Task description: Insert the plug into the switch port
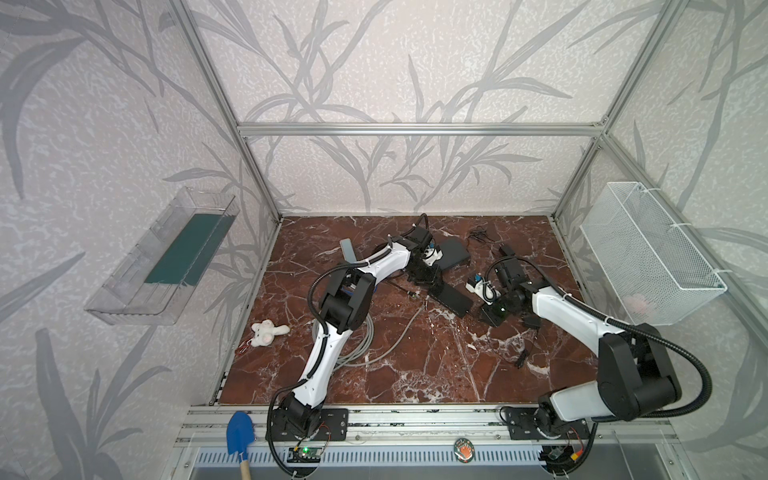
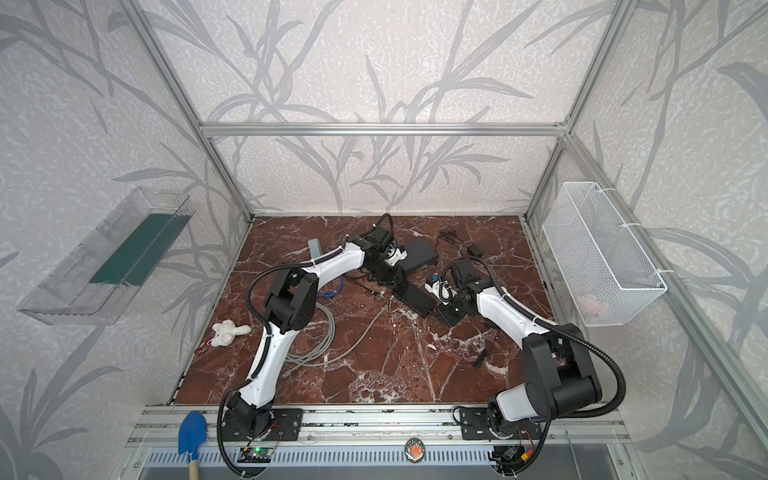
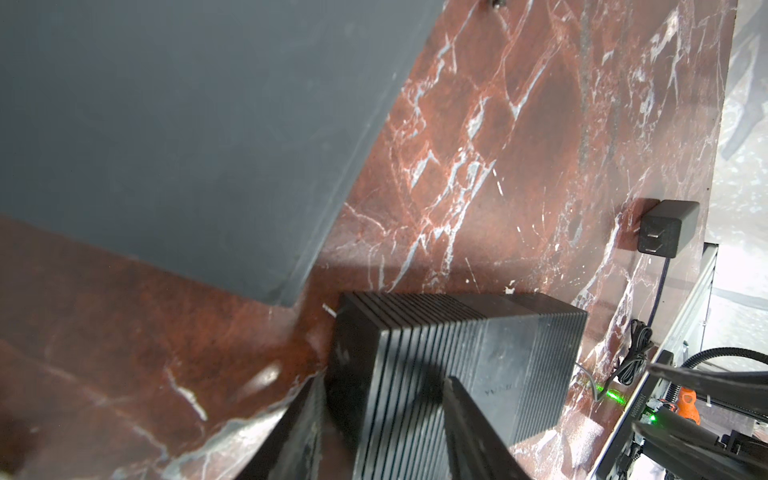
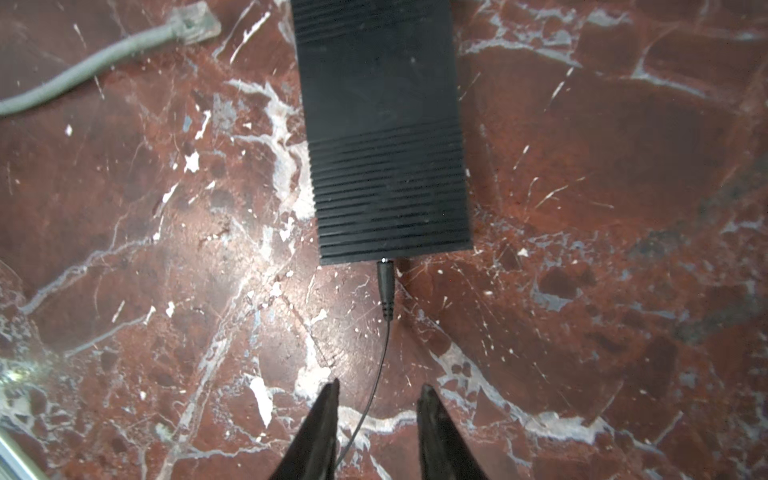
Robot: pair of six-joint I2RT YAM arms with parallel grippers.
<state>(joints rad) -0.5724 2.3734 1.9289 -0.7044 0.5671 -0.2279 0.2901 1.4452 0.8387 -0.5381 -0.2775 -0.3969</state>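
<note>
The switch (image 4: pixel 382 124) is a black ribbed box lying flat on the marble floor, seen in both top views (image 1: pixel 451 297) (image 2: pixel 415 297). My left gripper (image 3: pixel 384 378) straddles its far end, fingers pressed against both sides, shut on it. The plug (image 4: pixel 385 286) is a small black barrel connector on a thin black wire. Its tip meets the switch's near end face; the port itself is hidden. My right gripper (image 4: pixel 380 385) is open just behind the plug. The wire runs between its fingers, meeting the left one's inner edge. In a top view the right gripper (image 1: pixel 484 313) sits by the switch's near end.
A dark grey flat box (image 1: pixel 455 253) lies just behind the switch. A black power adapter (image 3: pixel 669 226) lies further right. A grey cable (image 1: pixel 365 345) coils at front left. A plush toy (image 1: pixel 268 330) lies near the left edge. A wire basket (image 1: pixel 648 253) hangs on the right wall.
</note>
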